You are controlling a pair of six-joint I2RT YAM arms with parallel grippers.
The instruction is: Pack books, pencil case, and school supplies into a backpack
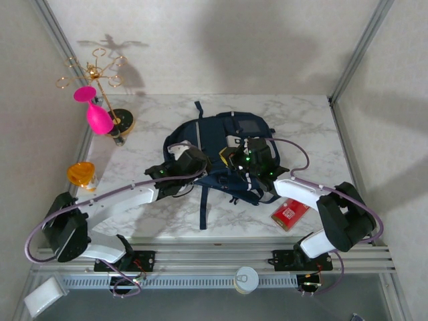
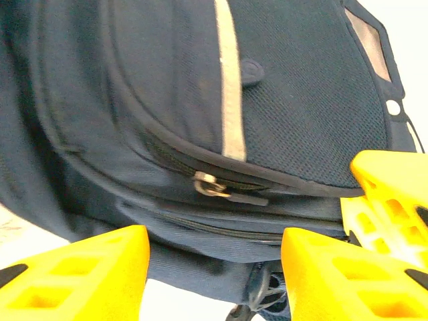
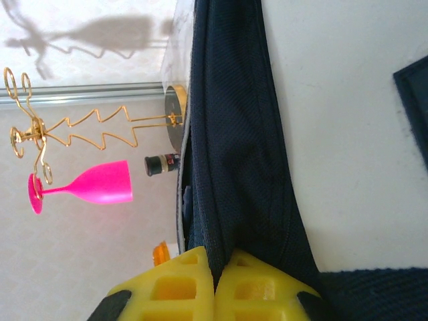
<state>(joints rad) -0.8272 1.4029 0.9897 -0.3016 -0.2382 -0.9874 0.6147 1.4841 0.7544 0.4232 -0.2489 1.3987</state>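
Note:
The navy backpack [image 1: 221,144] lies flat in the middle of the marble table. My right gripper [image 1: 246,160] is on top of it, and in the right wrist view the gripper [image 3: 215,267] is shut on a fold of the backpack [image 3: 234,134] fabric. My left gripper [image 1: 179,166] is at the bag's left side. Its yellow fingers [image 2: 80,274] stand open before the backpack [image 2: 167,80], close to a zipper pull [image 2: 212,186], with nothing clamped. The red school supplies pack [image 1: 289,212] lies on the table right of the bag. The books and the pencil case are out of view.
An orange cup [image 1: 81,175] stands at the left table edge. A pink glass [image 1: 97,115] hangs from a gold wire rack [image 1: 100,70] at the back left, with a small dark bottle [image 3: 160,164] by its base. A tin can [image 1: 246,279] sits below the front rail.

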